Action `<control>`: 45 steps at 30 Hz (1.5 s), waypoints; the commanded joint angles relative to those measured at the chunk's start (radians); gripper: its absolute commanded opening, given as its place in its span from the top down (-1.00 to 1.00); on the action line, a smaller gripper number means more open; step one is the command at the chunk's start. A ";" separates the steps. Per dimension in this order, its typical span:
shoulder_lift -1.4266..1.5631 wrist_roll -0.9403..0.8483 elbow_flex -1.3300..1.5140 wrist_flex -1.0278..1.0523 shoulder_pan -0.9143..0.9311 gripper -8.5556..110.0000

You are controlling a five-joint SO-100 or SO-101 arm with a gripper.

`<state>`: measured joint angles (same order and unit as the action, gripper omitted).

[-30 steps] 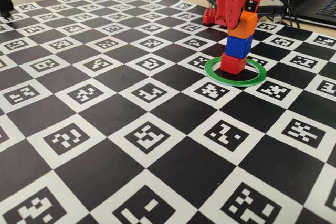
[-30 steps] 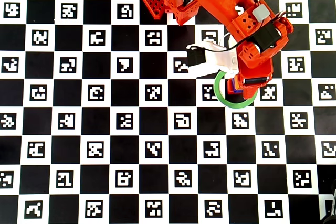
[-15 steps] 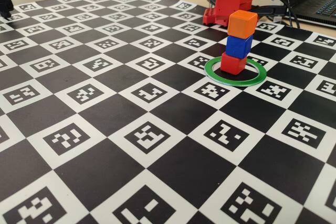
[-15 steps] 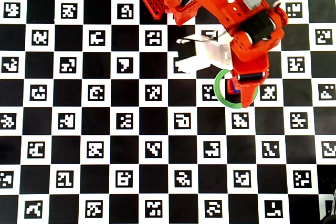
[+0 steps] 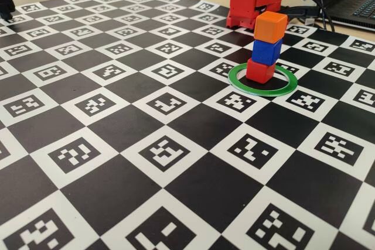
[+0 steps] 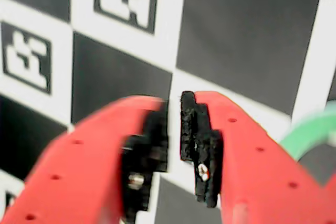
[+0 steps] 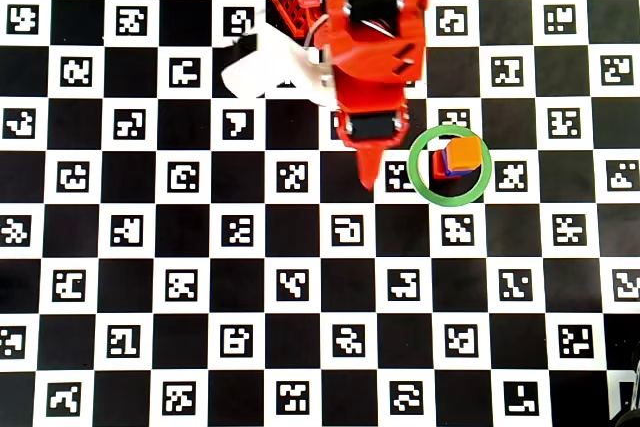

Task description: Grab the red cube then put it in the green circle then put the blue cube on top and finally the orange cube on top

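Orange cube [image 5: 270,26] tops the blue cube [image 5: 267,51] and red cube [image 5: 260,71] inside the green circle [image 5: 242,86], near your board's far edge. Gripper [image 7: 367,180], jaws nearly together and empty, sits just beside; a sideways swing could topple the slightly staggered stack.

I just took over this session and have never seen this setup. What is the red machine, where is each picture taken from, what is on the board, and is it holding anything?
The red machine is a small robot arm with a two-finger gripper.

The fixed view looks low across the table from the side. The overhead view looks straight down. The wrist view rides on the gripper, so its red fingers fill the lower part of the picture.

The surface is a black-and-white checkered marker board. On it lies a green circle, and inside stands a stack: red cube at the bottom, blue cube in the middle, orange cube on top.

The gripper holds nothing: its pads are nearly together with only board behind them. In the overhead view it is beside the ring, to its left.
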<state>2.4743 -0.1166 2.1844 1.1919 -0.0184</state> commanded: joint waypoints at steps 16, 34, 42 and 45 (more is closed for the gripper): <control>0.747 -0.919 0.831 -0.380 0.092 0.95; 0.854 -1.134 1.002 -0.006 -0.014 0.95; 0.879 -1.259 1.002 0.141 -0.060 0.95; 0.884 -1.233 1.002 0.140 -0.064 0.95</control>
<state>3.3073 -1.3560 3.1324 1.2441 -0.0736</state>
